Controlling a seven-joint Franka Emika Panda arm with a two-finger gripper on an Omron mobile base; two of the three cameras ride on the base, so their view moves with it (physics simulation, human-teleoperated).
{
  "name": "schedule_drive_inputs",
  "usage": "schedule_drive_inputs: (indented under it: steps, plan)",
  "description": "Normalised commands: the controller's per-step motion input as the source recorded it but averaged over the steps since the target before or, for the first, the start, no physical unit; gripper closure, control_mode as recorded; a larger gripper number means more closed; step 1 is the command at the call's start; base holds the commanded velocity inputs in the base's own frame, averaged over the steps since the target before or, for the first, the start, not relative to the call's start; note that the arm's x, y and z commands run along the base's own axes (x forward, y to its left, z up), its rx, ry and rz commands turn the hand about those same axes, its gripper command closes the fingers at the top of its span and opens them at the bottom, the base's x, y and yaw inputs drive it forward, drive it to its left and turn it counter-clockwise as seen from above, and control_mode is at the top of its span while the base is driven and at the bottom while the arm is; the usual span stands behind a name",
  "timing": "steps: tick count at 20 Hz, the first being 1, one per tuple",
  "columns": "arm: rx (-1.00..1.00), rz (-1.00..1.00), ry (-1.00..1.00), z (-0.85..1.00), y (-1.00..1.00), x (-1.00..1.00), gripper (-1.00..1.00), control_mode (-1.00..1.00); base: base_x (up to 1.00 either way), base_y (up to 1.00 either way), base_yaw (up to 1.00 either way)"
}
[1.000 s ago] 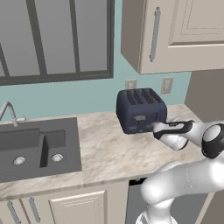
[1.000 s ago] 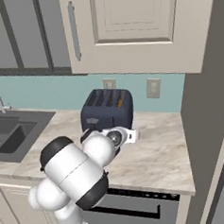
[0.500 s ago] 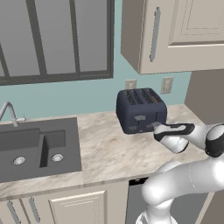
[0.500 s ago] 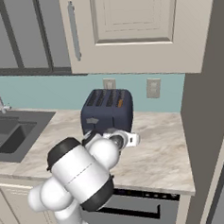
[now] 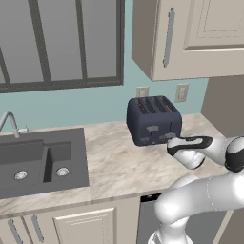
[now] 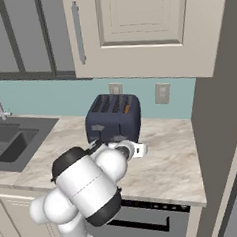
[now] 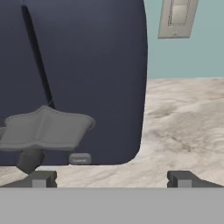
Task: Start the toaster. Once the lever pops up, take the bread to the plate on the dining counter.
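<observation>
One pincer (image 7: pixel 111 178) is at work, its two dark fingertips (image 7: pixel 40 178) spread wide with nothing between them, and it has barely moved over the last second: in the left base view the hand still sits just off the lower right corner of the appliance's face. Nothing else has shifted. One navy toaster stands toward the back of the counter, near its right end, with four slots on top; something tan shows in one slot in the right base view, too small to name. Two light-grey levers jut from its face, one just above the left fingertip in the hand view. One dark double sink (image 5: pixel 38 162) and one faucet (image 5: pixel 10 124) lie at the left. Behind, two wall outlets (image 5: pixel 181 92) sit on a teal wall, beneath cream cabinets (image 5: pixel 190 38) and a window (image 5: pixel 57 43).
</observation>
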Motion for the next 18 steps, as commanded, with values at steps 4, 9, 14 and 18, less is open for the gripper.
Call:
schedule_drive_inputs:
  steps: [4,9,14,18]
  plan:
    - [0.0,0.0,0.0,0.01,0.0,-0.04,-1.0,-1.0,0.0,0.0,0.0]
    - [0.0,0.0,0.0,0.26,0.0,0.0,-1.0,-1.0,0.0,0.0,0.0]
    - [0.0,0.0,0.0,0.34,0.0,0.0,-1.0,-1.0,0.0,0.0,0.0]
    - [0.0,0.0,-0.01,0.32,0.0,0.0,-1.0,-1.0,0.0,0.0,0.0]
